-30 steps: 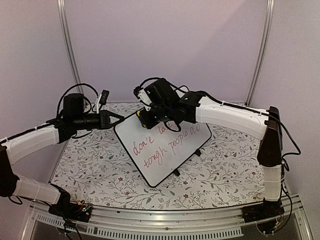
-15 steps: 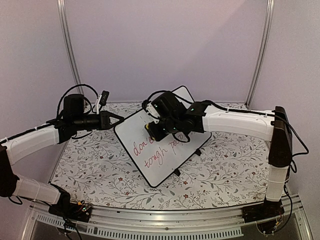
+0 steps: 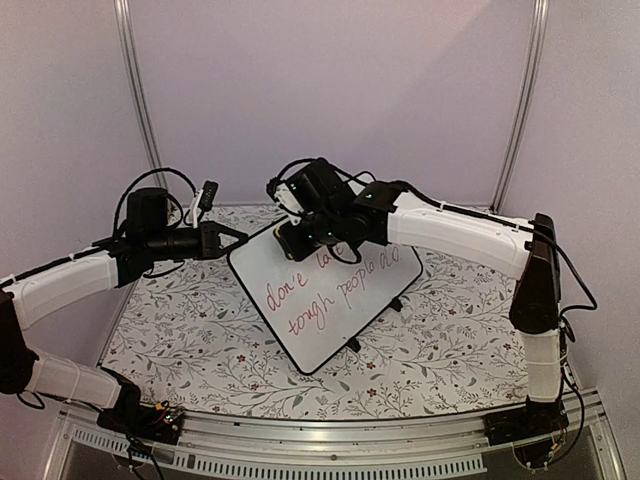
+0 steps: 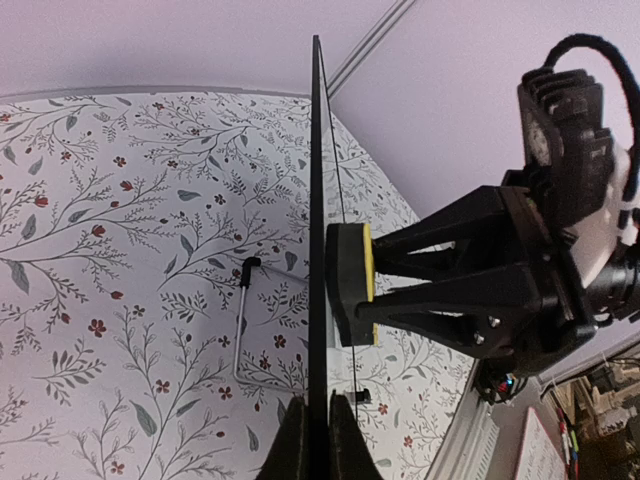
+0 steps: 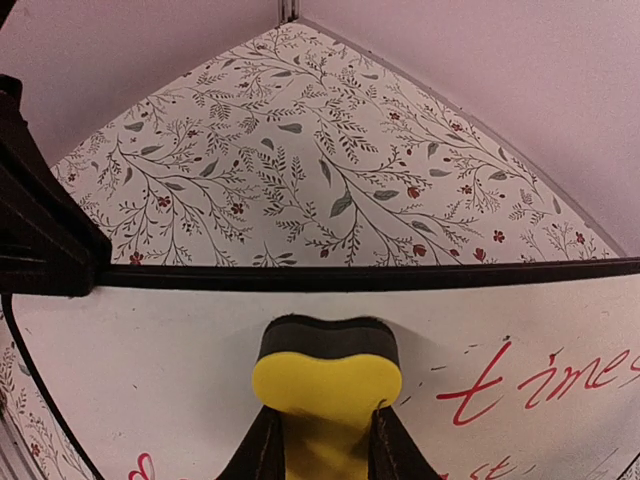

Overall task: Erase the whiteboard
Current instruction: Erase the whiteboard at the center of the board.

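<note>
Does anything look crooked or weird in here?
Yes. The whiteboard sits crooked, turned cornerwise to the table, so its red writing slants. The left gripper pinches its edge near a corner, and the right gripper presses a yellow eraser on it. Nothing looks spilled or broken.

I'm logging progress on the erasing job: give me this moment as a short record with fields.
whiteboard: red writing only partly erased
left gripper: jaws shut on the whiteboard's edge
right gripper: jaws shut on eraser
eraser: yellow, dark felt against the board's face, near the word "times"
</note>
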You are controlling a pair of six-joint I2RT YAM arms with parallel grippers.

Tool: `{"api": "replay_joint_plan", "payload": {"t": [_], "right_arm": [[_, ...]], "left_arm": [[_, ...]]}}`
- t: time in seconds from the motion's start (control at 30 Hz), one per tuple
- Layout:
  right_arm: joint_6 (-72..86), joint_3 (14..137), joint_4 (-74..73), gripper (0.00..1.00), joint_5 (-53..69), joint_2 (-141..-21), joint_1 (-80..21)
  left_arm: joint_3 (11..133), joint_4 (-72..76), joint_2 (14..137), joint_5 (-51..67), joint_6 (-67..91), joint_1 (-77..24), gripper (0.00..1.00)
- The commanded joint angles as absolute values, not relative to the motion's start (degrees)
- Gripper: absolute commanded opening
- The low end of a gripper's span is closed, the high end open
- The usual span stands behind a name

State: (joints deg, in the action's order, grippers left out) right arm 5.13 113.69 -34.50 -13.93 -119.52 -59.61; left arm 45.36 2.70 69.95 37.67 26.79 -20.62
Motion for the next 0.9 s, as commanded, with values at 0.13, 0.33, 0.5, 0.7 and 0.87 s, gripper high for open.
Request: {"api": "replay_joint_plan", "payload": {"t": [0.13, 0.33, 0.5, 0.7, 0.87], "right_arm": [[5.36, 118.51, -36.79, 0.25, -15.64, -124.52, -58.45], [7.70, 113.26, -38.41, 0.25, -14.20, -123.10, -58.45], [9.80, 106.33, -38.41, 0.25, -14.70, -119.37, -58.45], [11.37, 99.61, -36.68, 0.25, -13.40, -115.52, -58.45], [11.86, 100.16, -35.88, 0.25, -13.20, -115.22, -58.45]], "left_arm": [[45.76, 7.03, 67.76, 42.19, 25.54, -22.01, 0.00], [45.76, 6.95, 67.68, 42.02, 25.58, -21.98, 0.00], [45.73, 6.94, 67.50, 41.86, 25.50, -22.02, 0.00], [45.80, 6.94, 67.60, 41.89, 25.57, -22.03, 0.00], [45.75, 6.94, 67.65, 41.96, 25.53, -21.99, 0.00]]}}
